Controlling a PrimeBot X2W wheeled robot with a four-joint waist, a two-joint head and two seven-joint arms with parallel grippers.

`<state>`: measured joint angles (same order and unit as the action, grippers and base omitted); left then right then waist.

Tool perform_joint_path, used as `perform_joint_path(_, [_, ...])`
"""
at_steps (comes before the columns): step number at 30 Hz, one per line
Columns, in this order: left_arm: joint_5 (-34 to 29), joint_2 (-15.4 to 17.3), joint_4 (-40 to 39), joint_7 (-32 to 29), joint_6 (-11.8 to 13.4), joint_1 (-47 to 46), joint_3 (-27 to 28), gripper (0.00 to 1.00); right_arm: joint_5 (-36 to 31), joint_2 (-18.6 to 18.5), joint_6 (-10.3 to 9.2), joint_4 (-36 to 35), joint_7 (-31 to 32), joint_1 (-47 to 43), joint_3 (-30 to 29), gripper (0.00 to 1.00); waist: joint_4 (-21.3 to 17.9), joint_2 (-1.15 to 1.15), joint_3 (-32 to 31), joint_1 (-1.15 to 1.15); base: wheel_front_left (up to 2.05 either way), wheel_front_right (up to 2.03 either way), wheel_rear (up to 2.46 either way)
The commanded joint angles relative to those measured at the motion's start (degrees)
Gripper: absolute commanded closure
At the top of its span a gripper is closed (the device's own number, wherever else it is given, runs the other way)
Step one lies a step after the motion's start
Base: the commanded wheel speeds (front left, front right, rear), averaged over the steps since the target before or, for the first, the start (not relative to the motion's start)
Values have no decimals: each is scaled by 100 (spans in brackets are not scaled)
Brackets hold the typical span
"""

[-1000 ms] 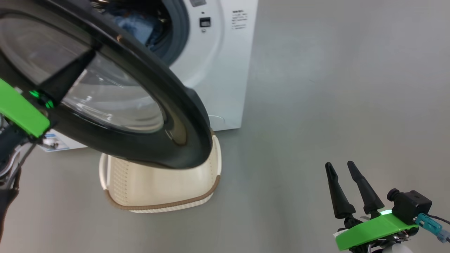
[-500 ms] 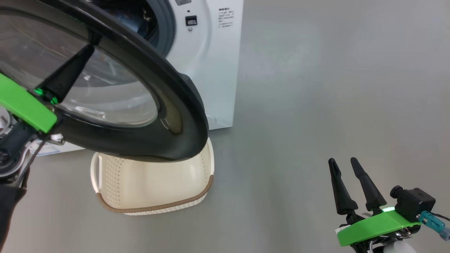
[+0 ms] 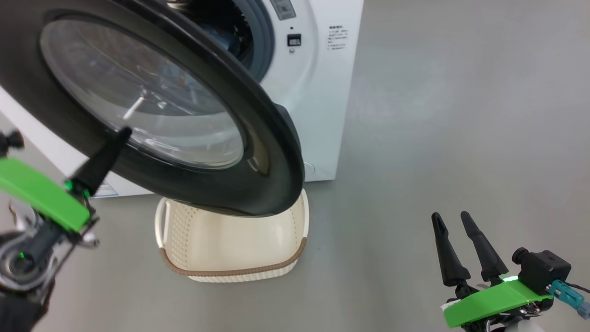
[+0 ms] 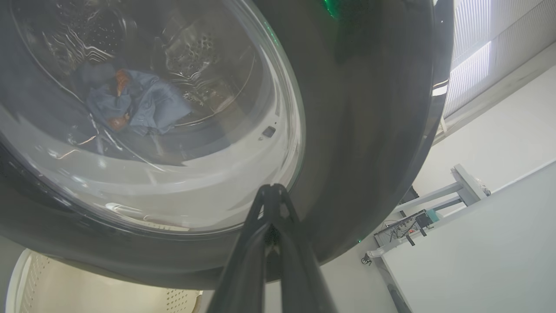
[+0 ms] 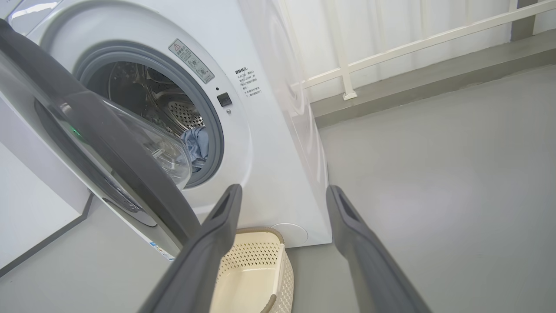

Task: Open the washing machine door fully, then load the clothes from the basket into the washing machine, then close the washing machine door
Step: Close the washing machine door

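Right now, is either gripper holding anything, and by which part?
Nothing is held. The left gripper is shut and empty, its tip at the washing machine door; the right gripper has its jaws open above the floor.

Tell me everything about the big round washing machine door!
The washing machine door is big and round, with a wide shiny black rim and a bulging clear glass window. It stands part-open, swung out from the white washing machine, over the cream basket. Through the glass the blue clothes show in the drum. The left gripper, fingers shut, has its tips against the door's face at the window's edge.
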<state>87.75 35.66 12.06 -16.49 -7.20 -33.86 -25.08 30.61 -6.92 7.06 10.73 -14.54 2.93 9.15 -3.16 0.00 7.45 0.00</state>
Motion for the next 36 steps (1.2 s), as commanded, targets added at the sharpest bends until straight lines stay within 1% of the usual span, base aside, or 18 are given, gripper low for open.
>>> perform_joint_path(1, [50,302,-125,97,-29,-16,243,100,-39,-72,43,-120,-46,-27,135,0,114,0,-117,0,0,0,0])
perform_joint_path(3, [53,305,-107,239,-29,206,238,99,-32,-94,43,-115,-46,-71,135,0,171,0,-168,0,0,0,0])
perform_joint_path(5, [32,300,-95,386,-29,410,218,87,-26,-116,43,-115,-46,-115,119,0,231,0,-214,0,0,0,0])
perform_joint_path(6, [7,294,-85,469,-29,502,200,76,-24,-129,43,-114,-46,-137,114,0,262,0,-238,0,0,0,0])
perform_joint_path(7, [5,274,-71,562,-29,592,196,69,-22,-140,43,-113,-46,-158,114,0,288,0,-262,0,0,0,0])
perform_joint_path(10, [-76,257,-48,843,-29,859,145,53,-15,-161,43,-111,-46,-200,108,0,352,0,-313,0,0,0,0])
perform_joint_path(13, [-177,231,16,1156,-29,1089,55,25,-10,-185,43,-113,-46,-247,107,0,424,0,-366,0,0,0,0])
perform_joint_path(15, [-193,203,89,1376,-29,1219,26,8,-9,-201,43,-114,-46,-272,112,0,465,0,-391,0,0,0,0])
perform_joint_path(16, [-221,196,126,1479,-29,1282,-6,3,-8,-206,43,-113,-46,-281,114,0,480,0,-404,0,0,0,0])
perform_joint_path(17, [-290,201,169,1579,-29,1342,-68,0,-5,-213,43,-110,-46,-291,111,0,500,0,-421,0,0,0,0])
perform_joint_path(21, [-495,179,323,2073,-29,1563,-298,0,8,-235,43,-96,-46,-333,100,0,562,0,-480,0,0,0,0])
perform_joint_path(26, [-837,154,504,2846,-29,1830,-643,0,23,-256,43,-75,-46,-370,126,0,599,0,-545,0,0,0,0])
perform_joint_path(30, [-1210,67,742,3115,-29,1998,-769,0,38,-277,43,-61,-46,-408,130,0,645,0,-606,0,0,0,0])
perform_joint_path(32, [-1433,-42,824,3140,-29,2061,-672,0,46,-285,43,-52,-46,-423,121,0,672,0,-625,0,0,0,0])
perform_joint_path(36, [-2319,-401,967,3146,-29,2251,-40,0,58,-300,43,-47,-46,-436,92,0,732,0,-657,0,0,0,0])
